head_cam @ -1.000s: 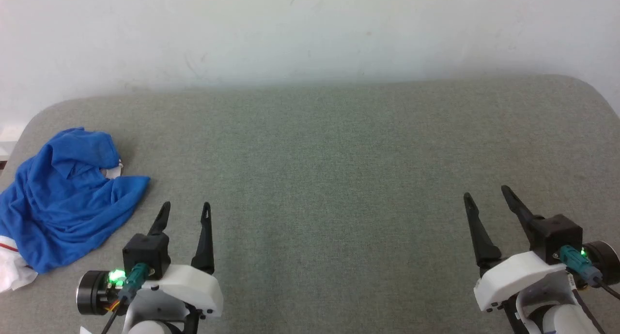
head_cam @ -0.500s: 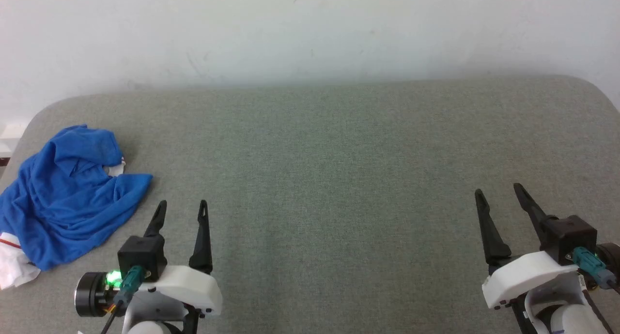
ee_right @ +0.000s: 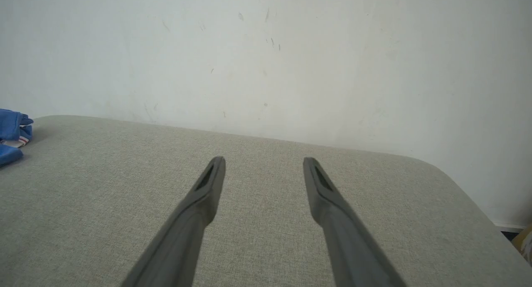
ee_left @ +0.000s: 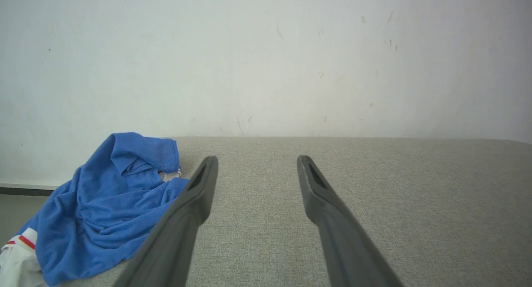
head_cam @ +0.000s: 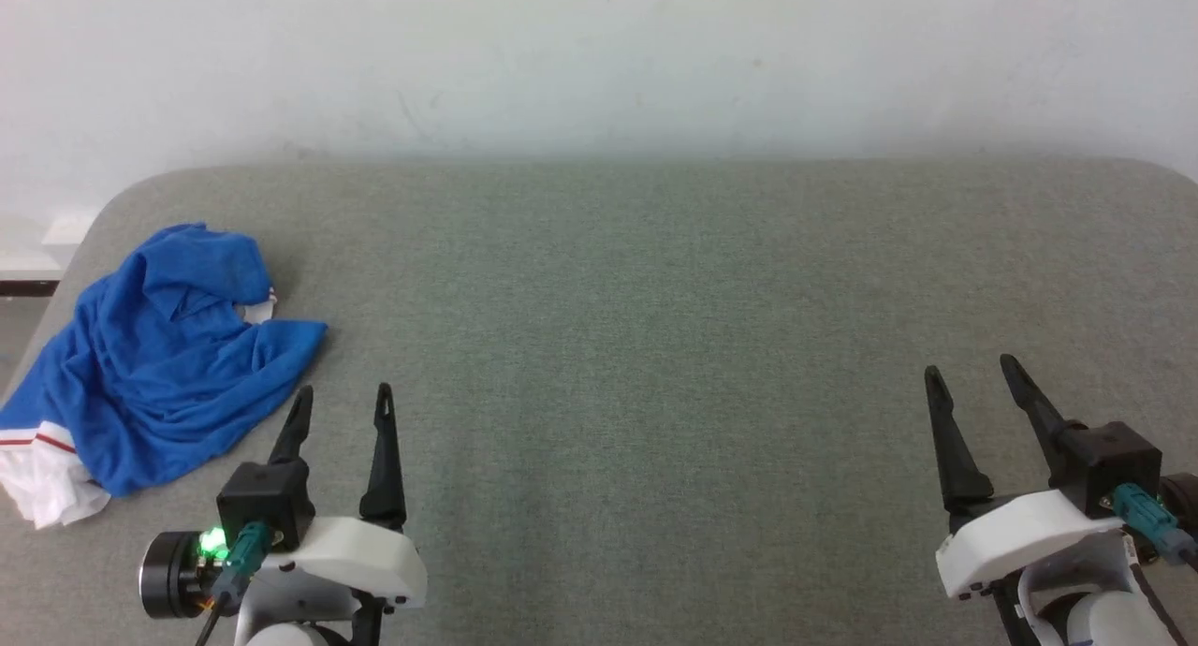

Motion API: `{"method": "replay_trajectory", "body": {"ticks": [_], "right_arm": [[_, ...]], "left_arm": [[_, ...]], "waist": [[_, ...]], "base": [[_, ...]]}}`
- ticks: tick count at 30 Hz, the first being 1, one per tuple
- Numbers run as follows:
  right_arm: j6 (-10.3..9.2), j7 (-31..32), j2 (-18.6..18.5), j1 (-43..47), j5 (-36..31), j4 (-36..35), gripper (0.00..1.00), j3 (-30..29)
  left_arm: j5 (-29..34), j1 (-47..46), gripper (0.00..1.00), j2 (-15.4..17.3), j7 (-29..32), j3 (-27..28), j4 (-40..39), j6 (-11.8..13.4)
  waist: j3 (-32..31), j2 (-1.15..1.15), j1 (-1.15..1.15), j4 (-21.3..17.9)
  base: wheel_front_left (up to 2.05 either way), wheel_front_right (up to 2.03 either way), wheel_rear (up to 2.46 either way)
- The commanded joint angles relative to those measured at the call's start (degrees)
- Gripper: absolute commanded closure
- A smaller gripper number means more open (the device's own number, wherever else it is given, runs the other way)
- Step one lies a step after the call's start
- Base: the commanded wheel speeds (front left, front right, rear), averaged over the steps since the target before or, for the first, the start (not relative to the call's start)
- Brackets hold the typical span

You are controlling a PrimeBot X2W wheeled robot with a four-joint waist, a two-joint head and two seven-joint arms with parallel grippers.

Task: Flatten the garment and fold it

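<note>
The garment [head_cam: 159, 365] lies as a crumpled blue heap at the far left of the grey fabric bench [head_cam: 636, 346], near its rounded back corner and well short of the pale wall [head_cam: 599, 56] behind. A white sleeve [head_cam: 42, 468] with a thin red stripe pokes out at the heap's near-left end, and a small patch of white shows in a fold towards the top. The cloth lies close beside the bench's left edge, which shows past the heap. The left fingers [head_cam: 381, 449] hover over the bench just right of the garment's near corner, spread wide and grasping nothing, tips pointing towards the wall; in the left wrist view the blue cloth sits beside and behind the left-hand finger, with no clear contact. The right fingers [head_cam: 947, 435] hover at the opposite side of the bench, well apart from the garment, likewise released and empty. In the right wrist view a scrap of blue shows at the far left edge.
</note>
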Motion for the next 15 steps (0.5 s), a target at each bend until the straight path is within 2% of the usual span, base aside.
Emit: {"method": "replay_trajectory", "body": {"ticks": [1,15], "right_arm": [[-0.04,-0.6,0.1,0.8,-0.1,0.3,0.0,0.0],[-0.05,-2.3,0.1,0.4,-0.8,1.7,0.0,1.3]], "left_arm": [[-0.4,1.1,0.0,-0.1,-0.4,-0.1,-0.2,0.3],[-1.5,1.9,0.0,-0.1,-2.1,-0.3,-0.4,1.4]], "waist": [[0.0,0.0,0.0,0.5],[0.0,0.0,0.0,5.1]], "base": [[0.0,0.0,0.0],[0.0,0.0,0.0]]}}
